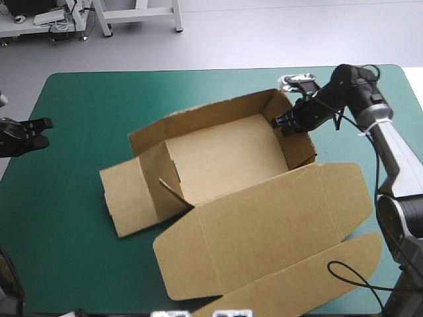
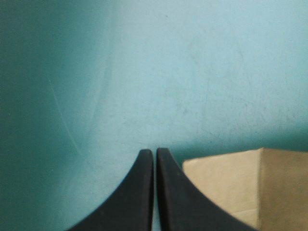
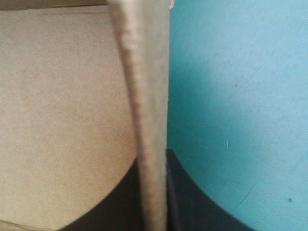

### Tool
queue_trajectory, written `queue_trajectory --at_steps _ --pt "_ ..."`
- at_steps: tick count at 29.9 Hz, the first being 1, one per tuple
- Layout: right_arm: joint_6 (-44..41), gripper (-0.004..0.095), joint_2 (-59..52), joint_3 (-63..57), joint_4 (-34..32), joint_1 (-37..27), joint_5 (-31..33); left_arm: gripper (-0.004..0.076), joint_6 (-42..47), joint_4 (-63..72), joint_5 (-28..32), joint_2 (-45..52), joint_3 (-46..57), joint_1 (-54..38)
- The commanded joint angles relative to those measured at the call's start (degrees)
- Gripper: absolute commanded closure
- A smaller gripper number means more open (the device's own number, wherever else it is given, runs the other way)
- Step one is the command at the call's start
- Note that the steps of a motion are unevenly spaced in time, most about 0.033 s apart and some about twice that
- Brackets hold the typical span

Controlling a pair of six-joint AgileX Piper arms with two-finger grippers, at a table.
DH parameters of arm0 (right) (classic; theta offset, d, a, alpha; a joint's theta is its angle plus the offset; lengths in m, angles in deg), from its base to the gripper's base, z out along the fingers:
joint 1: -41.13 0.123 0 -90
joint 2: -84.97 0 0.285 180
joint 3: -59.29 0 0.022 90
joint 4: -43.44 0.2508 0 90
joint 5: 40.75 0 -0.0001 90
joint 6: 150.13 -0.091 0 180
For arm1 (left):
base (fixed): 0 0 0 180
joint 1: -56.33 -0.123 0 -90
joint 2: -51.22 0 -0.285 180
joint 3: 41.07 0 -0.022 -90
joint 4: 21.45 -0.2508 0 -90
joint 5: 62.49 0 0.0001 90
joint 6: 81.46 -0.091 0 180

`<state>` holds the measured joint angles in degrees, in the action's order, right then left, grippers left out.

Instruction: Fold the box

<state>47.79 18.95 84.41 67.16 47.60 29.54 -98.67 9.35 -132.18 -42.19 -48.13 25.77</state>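
**Brown box, part-raised, at mid-table**

The brown box is shown at the middle of the teal-green cover. Its lid is spread flat toward the near edge; beyond it, walls are raised. The right wall is clamped between the fingers of the right gripper. The left gripper is pressed closed, empty, at the left edge.

The table wears a teal-green cover, and on it lies the brown box, an open tray with its far and side walls raised. The box's lid lies flat on the tray's near side, reaching almost to the table's near edge. A side flap lies flat left of the tray. The widest stretch of cover shows left of the box.
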Motion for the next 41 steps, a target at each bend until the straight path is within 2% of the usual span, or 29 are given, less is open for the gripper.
queue_trajectory --at_steps 1,5,8,14,21,28,32,41 --pt "-0.1 0.0926 -6.6 3.9 11.0 -5.0 1.2 0.0720 -3.6 7.9 1.2 1.9 -1.9 -4.0" --pt "0.5 0.0926 -10.2 5.1 21.1 -10.1 1.2 0.0720 -6.3 15.4 1.5 0.1 -1.9 -6.5" --pt "2.4 0.0926 -12.8 5.2 28.4 -12.8 1.2 0.0720 -10.2 25.9 0.1 -2.5 -1.9 -6.8" --pt "3.2 0.0926 -16.9 5.3 32.5 -13.9 1.2 0.0720 -16.6 50.1 -4.6 -7.8 -1.9 -6.3" --pt "3.2 0.0924 -17.7 5.3 36.6 -13.7 -0.8 0.0720 -18.2 57.8 -4.6 -7.7 -1.9 2.1" --pt "2.8 0.0922 -17.4 5.2 35.8 -12.9 -4.1 0.0720 -20.5 64.9 -4.6 -5.7 -3.0 12.2" --pt "1.3 0.0922 -17.2 5.1 29.9 -10.3 -7.1 0.0720 -20.8 66.2 -4.6 -4.8 -5.7 16.5" --pt "-0.5 0.0922 -16.5 5.1 26.7 -8.0 -12.8 0.0721 -20.1 64.9 -4.3 -1.8 -10.0 21.0"
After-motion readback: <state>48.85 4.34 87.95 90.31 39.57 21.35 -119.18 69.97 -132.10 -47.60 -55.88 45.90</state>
